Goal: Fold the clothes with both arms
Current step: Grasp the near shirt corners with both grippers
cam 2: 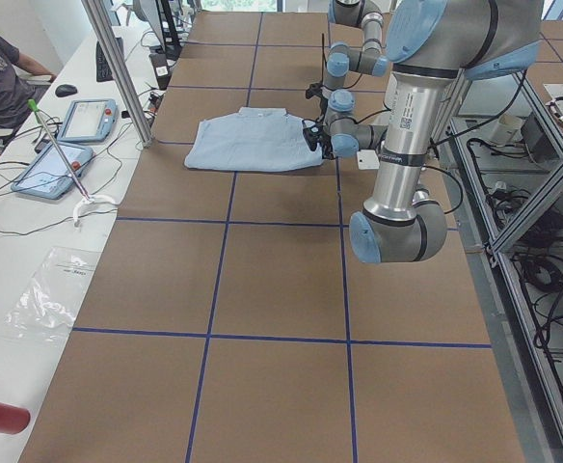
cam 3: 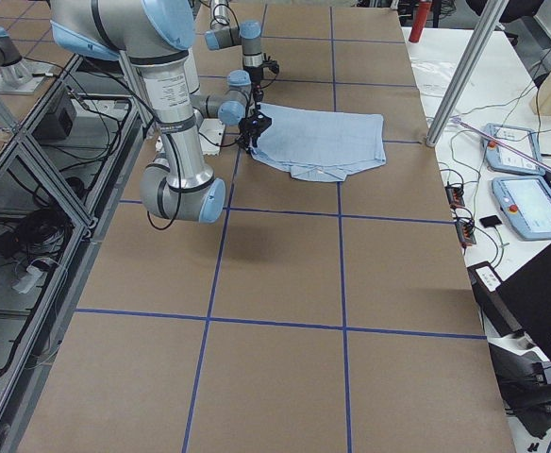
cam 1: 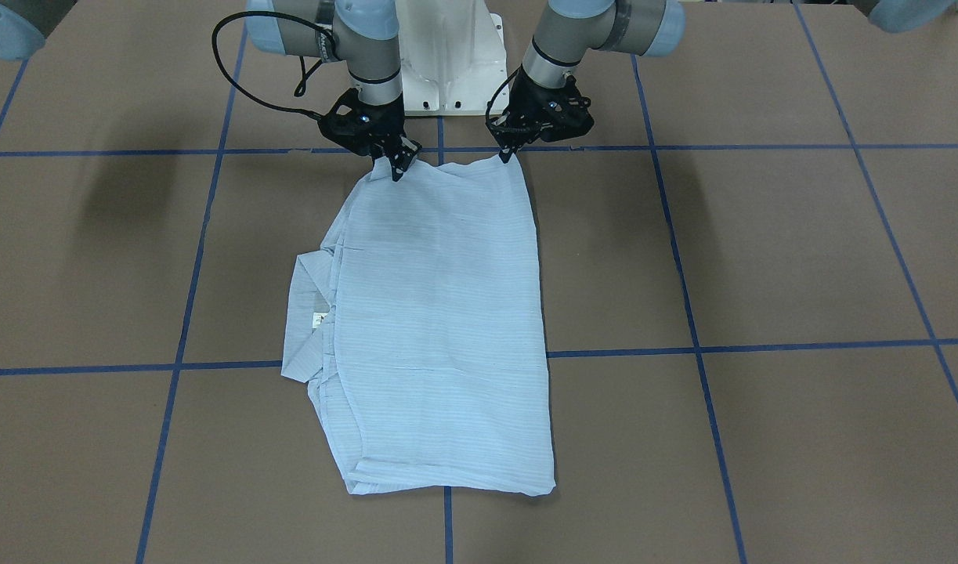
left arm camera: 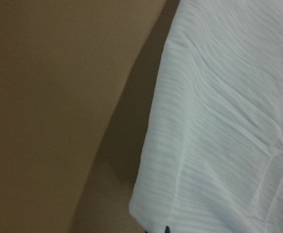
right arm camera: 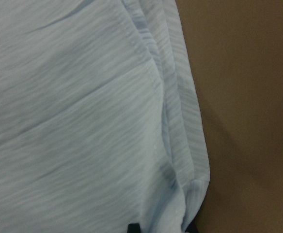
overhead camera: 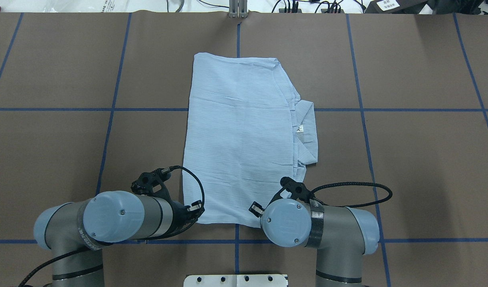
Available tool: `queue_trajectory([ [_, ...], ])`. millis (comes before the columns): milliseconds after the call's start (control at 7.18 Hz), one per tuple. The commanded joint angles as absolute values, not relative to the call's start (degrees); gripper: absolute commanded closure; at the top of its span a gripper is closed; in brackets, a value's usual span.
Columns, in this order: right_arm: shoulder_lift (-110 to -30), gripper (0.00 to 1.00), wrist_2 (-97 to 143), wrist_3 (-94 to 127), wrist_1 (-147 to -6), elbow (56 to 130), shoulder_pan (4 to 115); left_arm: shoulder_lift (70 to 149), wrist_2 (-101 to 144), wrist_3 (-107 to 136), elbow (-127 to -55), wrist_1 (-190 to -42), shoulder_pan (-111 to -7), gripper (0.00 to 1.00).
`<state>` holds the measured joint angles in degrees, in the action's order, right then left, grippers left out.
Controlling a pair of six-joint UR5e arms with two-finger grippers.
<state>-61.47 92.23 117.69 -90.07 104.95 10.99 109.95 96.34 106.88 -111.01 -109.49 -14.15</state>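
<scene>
Shirt (cam 1: 439,329), light blue, faintly striped: folded to a rectangle, flat on the brown table (cam 1: 760,258), directly out from the white base (cam 1: 455,55); collar (cam 1: 305,345) and neck label (cam 1: 319,319) protrude at one long edge. Left hand (cam 1: 509,155): fingers pinched together on the shirt corner nearest the base; right hand (cam 1: 399,168): still closing on the other near corner.

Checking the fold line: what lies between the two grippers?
Only the shirt's robot-side edge, running from the right gripper to the left gripper; the front-facing view shows it.
</scene>
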Motion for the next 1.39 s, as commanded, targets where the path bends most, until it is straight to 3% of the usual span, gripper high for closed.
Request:
queue_trajectory([
  [0,-61.3,1.00,92.4,117.7,-90.1,105.3,11.3,110.0,96.3,106.9,-111.0,-109.5,-14.2,1.00],
  [418,-61.1,1.00,92.4,117.7,-90.1,106.4,11.7,110.0,96.4,106.9,-111.4,-109.4,-14.2,1.00],
  [697,-61.8,1.00,92.6,117.8,-90.5,112.8,12.7,111.0,96.5,106.9,-112.1,-109.2,-14.3,1.00],
  [975,-62.1,1.00,92.6,117.7,-90.6,113.5,12.7,111.1,96.7,106.9,-116.2,-106.6,-14.2,1.00],
  [1254,-65.6,1.00,93.2,117.7,-90.4,119.6,12.6,110.8,98.2,106.9,-122.0,-103.4,-13.7,1.00],
])
